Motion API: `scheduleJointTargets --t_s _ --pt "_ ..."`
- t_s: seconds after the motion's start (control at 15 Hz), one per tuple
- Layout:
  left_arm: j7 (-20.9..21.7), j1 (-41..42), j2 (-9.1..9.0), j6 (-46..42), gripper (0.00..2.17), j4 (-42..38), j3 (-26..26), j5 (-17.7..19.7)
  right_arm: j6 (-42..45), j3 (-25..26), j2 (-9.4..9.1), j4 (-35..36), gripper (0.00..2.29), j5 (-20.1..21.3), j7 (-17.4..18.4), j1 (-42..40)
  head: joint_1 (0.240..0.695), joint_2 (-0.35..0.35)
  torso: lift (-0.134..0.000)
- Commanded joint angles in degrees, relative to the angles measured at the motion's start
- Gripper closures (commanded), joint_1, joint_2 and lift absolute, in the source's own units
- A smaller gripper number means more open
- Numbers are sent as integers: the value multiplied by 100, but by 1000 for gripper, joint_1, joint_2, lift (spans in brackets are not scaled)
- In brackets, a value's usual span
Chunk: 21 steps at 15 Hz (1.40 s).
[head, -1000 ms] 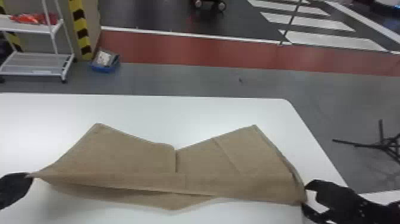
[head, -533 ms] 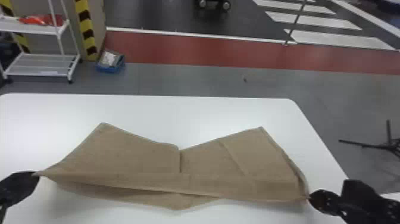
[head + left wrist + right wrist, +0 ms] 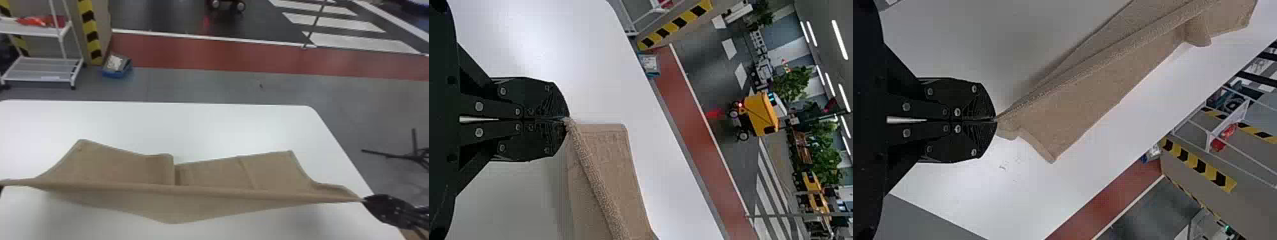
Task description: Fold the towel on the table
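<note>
we find the towel (image 3: pixel 127 169) on the table (image 3: pixel 223 127), a ridge of it drawn taut between two pinched ends. we judge it light, soft and limp, not fragile, its nap helping against slip, its middle prone to sag. we record the left gripper (image 3: pixel 567 119) clenched on one end, the right gripper (image 3: pixel 996 120) on the other. we deem these ends proper holds, but shallow: pull gently, evenly.

White rack (image 3: pixel 38 31), red floor strip (image 3: pixel 207 54)
</note>
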State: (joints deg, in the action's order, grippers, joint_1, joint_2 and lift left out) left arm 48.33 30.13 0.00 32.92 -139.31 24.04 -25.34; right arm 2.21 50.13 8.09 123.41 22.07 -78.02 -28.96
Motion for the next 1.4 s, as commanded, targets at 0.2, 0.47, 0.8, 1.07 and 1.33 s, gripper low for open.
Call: scheduleJointTargets --t_s 0.2,0.47,0.8,1.07,1.33 --pt "344 20 -15 1450 2148 -720 171 -120 -111 120 -114 227 2105 -274 -30 -57 695 -168 -114" --pt "1039 55 -15 2611 2148 -1089 347 -489 -199 146 -123 245 2105 -212 -30 -163 695 -151 -114" --pt "1425 28 -15 3630 2148 -1459 251 -1034 -393 225 -70 227 2105 -160 -30 -145 695 -165 -114" --pt "1346 -253 -15 3683 2148 -1309 -461 -1808 -1131 -65 141 131 2105 -28 -30 198 695 -185 -114" --pt "1496 -991 -15 3683 2148 -597 -1279 -2906 -2326 -662 492 -54 2105 201 -30 804 695 -198 -114"
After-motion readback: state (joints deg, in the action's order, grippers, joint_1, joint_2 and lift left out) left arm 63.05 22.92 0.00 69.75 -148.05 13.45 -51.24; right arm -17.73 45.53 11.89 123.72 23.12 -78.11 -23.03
